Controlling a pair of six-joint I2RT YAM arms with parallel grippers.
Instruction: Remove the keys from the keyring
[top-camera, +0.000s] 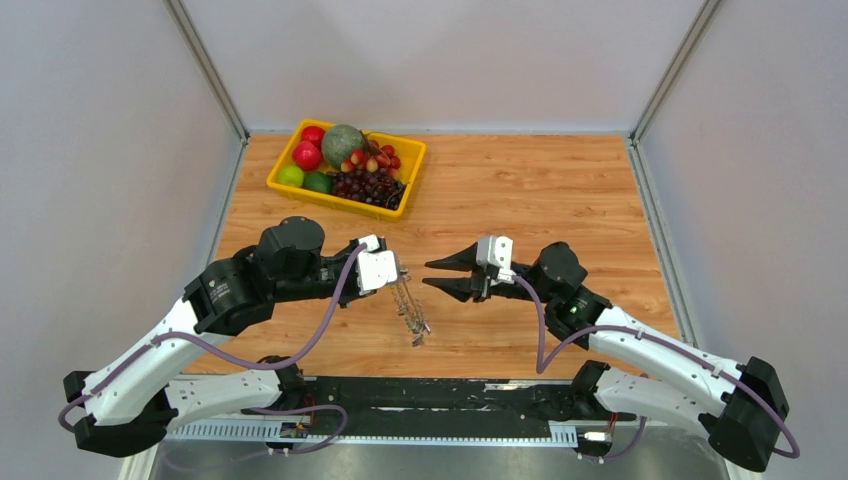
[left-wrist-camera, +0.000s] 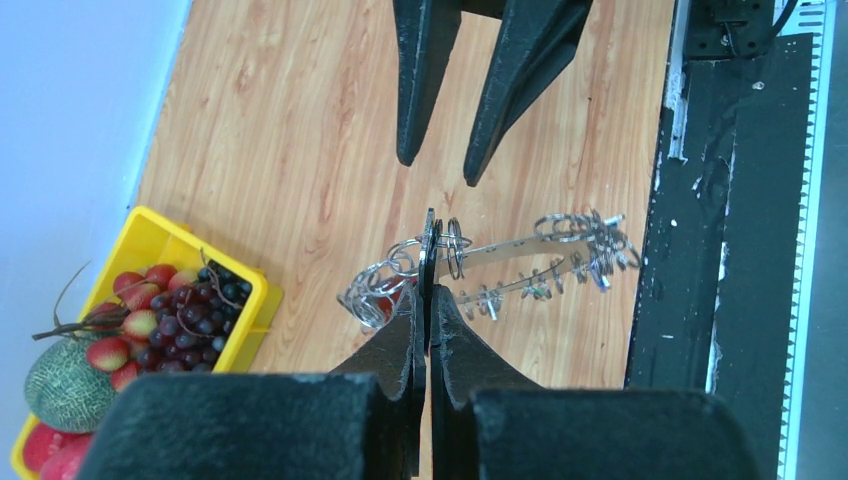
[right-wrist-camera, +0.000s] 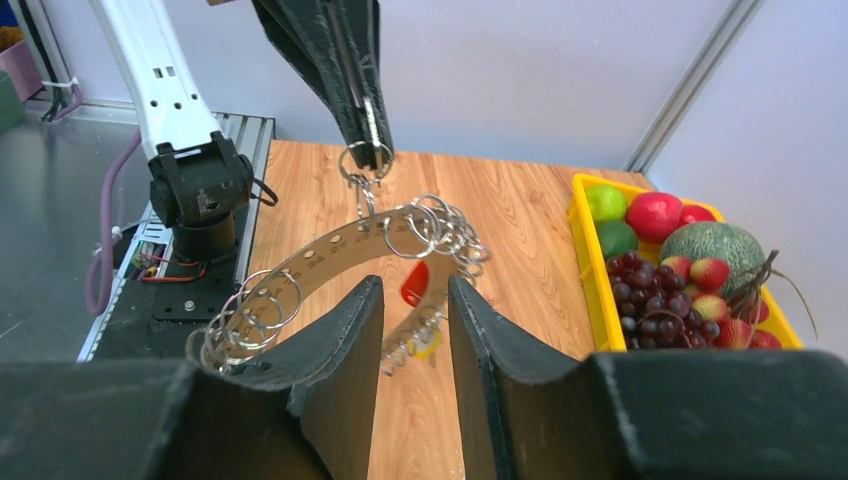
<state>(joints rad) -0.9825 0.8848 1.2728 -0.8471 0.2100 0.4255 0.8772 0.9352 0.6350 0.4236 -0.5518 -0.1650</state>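
The keyring (right-wrist-camera: 320, 255), a curved silvery band strung with many small rings, is held up over the bench (top-camera: 560, 200) by the left gripper (left-wrist-camera: 431, 230), which is clamped tight on one small ring at its top. From there the band is seen sloping down towards the near edge. Of the keys (right-wrist-camera: 415, 283), only a red head and a yellow one can be made out beneath the band. The right gripper (top-camera: 432, 276) is held just beside the keyring with its jaws parted and nothing between them. A yellow tray (top-camera: 275, 178) of fruit is set at the far left corner.
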